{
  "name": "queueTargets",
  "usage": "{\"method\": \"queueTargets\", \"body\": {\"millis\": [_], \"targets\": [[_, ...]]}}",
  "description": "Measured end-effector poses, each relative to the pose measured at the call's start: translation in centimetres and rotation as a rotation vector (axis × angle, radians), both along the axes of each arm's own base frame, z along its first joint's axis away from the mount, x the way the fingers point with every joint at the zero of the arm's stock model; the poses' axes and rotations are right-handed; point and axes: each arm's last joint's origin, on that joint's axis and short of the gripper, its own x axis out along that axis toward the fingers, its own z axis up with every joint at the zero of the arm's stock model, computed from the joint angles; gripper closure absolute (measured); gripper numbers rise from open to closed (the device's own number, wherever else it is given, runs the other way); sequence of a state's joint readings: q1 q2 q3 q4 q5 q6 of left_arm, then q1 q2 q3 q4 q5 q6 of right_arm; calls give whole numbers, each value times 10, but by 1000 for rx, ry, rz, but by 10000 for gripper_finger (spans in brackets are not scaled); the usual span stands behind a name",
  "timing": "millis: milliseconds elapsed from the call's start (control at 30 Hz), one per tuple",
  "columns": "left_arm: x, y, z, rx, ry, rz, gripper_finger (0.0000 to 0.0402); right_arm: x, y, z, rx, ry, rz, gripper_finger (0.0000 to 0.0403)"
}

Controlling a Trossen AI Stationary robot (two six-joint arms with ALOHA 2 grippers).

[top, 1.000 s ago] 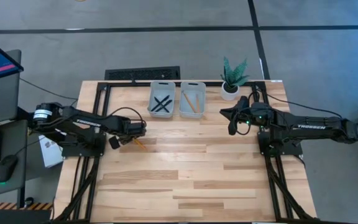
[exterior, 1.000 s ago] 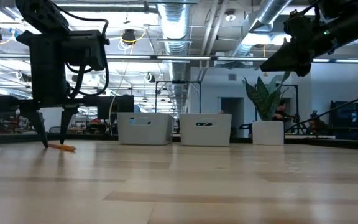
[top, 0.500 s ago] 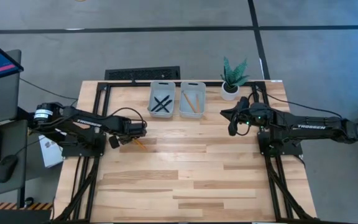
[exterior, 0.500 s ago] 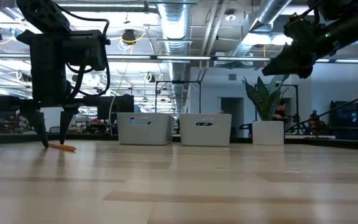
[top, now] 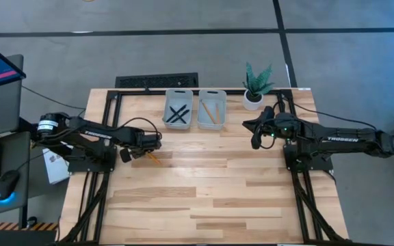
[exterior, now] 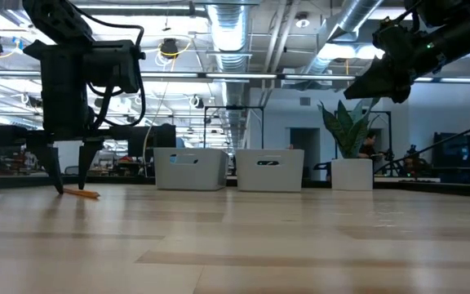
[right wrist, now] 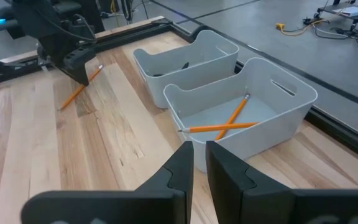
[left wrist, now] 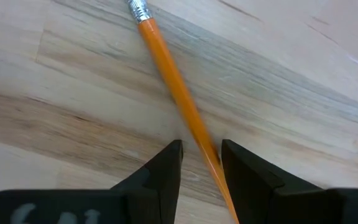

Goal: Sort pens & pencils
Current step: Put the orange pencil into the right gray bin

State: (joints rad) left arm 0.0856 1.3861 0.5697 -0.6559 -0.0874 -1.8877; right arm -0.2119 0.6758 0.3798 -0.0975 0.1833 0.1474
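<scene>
One orange pencil [left wrist: 176, 93] lies flat on the wooden table [top: 204, 184], its eraser end pointing away from my left gripper [left wrist: 201, 152]. That gripper is open and points down, with one finger on each side of the pencil's shaft, near the table's left edge [top: 134, 154]. Black pens [top: 177, 115] lie crossed in the left grey tray. Two more pencils [right wrist: 229, 121] lie crossed in the right grey tray [top: 212, 109]. My right gripper [right wrist: 199, 155] is shut. It hangs raised above the table, right of the trays [top: 255, 133]. My left gripper comes at the pencil from above, its fingers set across the shaft [left wrist: 210, 155]. The pencil lies on the table and runs close along the inner edge of one finger [left wrist: 241, 171]. Whether that finger touches it, I cannot tell.
A potted plant [top: 255, 85] stands at the far edge, right of the trays. Both trays sit at the far middle of the table. A black frame rail [top: 108, 109] borders the table. Bare wood stretches across the near half.
</scene>
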Motion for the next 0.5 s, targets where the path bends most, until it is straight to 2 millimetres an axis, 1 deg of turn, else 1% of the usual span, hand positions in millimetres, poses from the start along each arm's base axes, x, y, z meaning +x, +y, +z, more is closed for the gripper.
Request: {"method": "queueTargets", "body": {"millis": [100, 367, 433, 500], "targets": [[0, 0, 0, -4, 1, -1, 304, 0, 0, 0, 0, 0, 0, 337], [-1, -1, 0, -13, 16, -37, 380, 0, 0, 0, 1, -1, 0, 337], [-1, -1, 0, -12, 17, -50, 392, 0, 0, 0, 1, -1, 0, 337], [-1, -1, 0, -10, 16, -53, 394, 0, 0, 0, 1, -1, 0, 337]]}}
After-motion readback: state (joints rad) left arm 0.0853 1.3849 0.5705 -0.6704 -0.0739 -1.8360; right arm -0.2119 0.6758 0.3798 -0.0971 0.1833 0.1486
